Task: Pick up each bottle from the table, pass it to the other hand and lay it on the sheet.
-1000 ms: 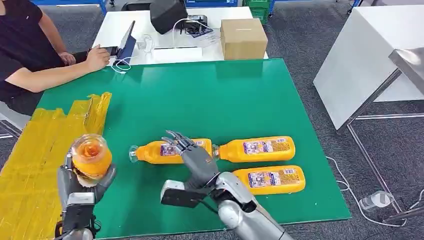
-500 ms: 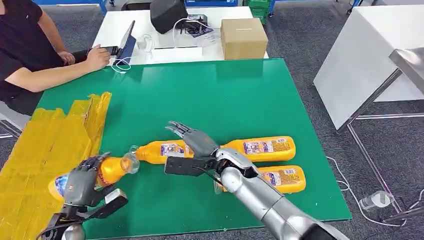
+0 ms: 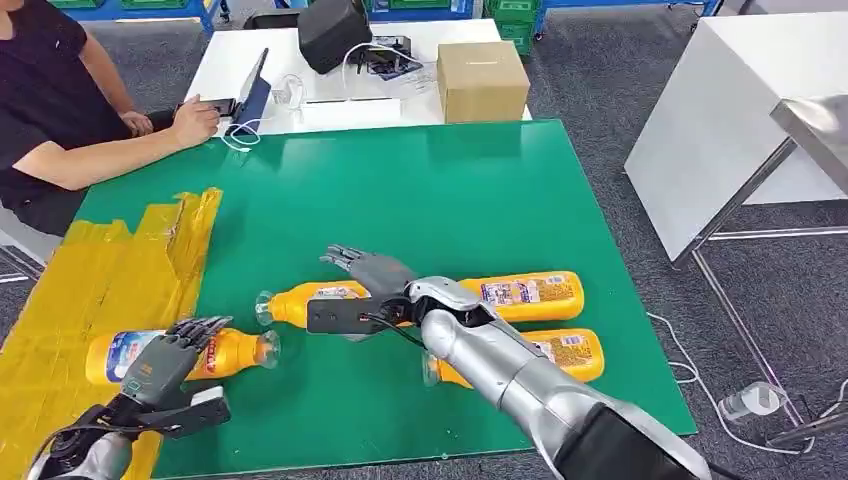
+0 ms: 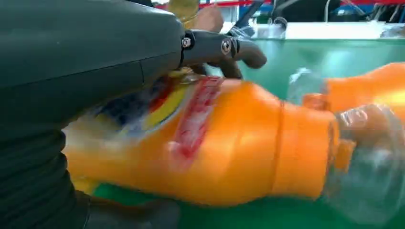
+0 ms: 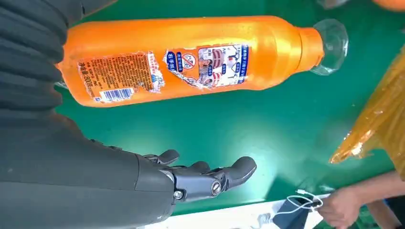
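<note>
Bottle going down at the sheet's edge, next one lined up.

The left hand point(image 3: 165, 358), at seven o'clock on the green table point(image 3: 420, 190), rests over the orange plastic bottle with the clear cap point(image 3: 180, 352), which lies half on the crinkled yellow sheet point(image 3: 100, 280), cap toward three o'clock; whether the fingers grip it I cannot tell. To finish well, I judge it should sit fully on the sheet before the hand lifts straight off, so it does not roll. The right hand point(image 3: 372, 272) hovers with fingers spread and empty over the second orange bottle point(image 3: 300, 303) near the centre. The right wrist view shows clear green between hand and bottle, which the head view hides.
</note>
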